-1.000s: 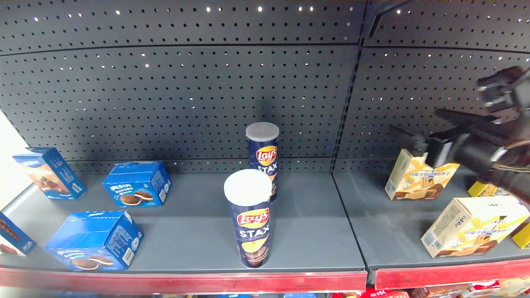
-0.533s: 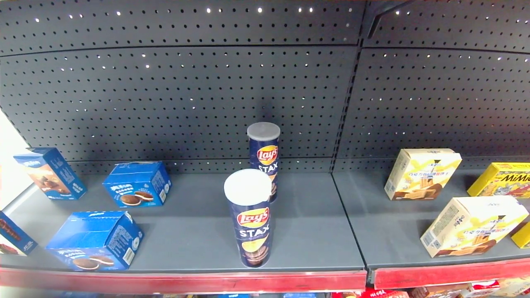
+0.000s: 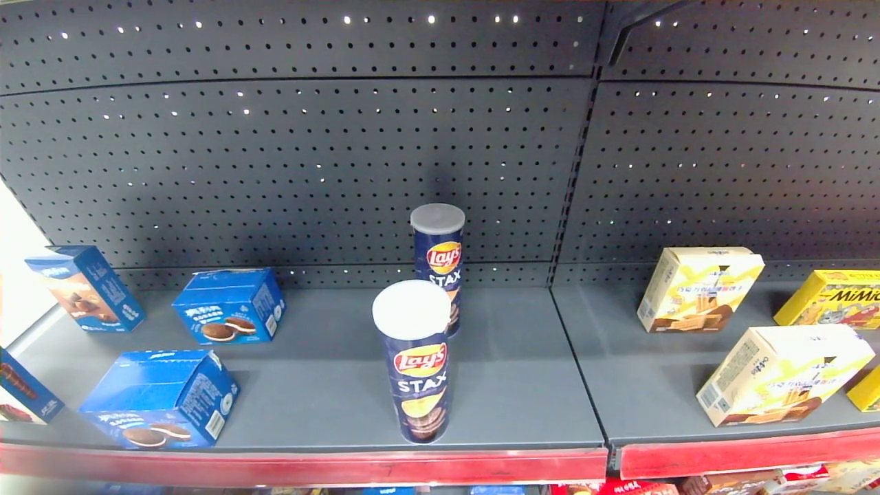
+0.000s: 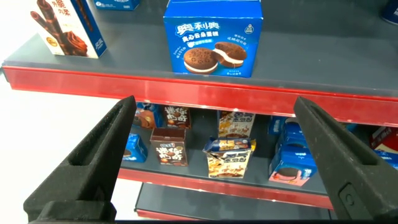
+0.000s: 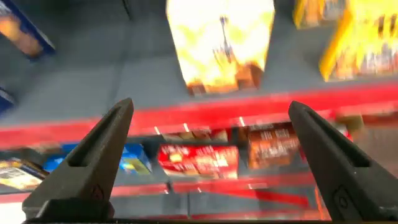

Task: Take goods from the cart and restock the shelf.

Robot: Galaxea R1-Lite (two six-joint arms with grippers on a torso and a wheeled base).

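Head view: the right pincer (image 5: pixel 211 106), seen at the right edge a second ago, has been withdrawn from there, and a yellow box (image 3: pixel 828 299) is uncovered. On the shelf (image 3: pixel 509 371) the front can (image 3: pixel 414 361) and rear can (image 3: pixel 438 265) are stood upright, long axes vertical, lids up. Both the right and the left pincer (image 4: pixel 214 102) are held wide open, empty.

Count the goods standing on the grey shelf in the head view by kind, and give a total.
Blue cardboard boxes: 4
Dark blue cylindrical chip cans: 2
Cream cardboard wafer boxes: 2
Bright yellow cardboard boxes: 2
Total: 10
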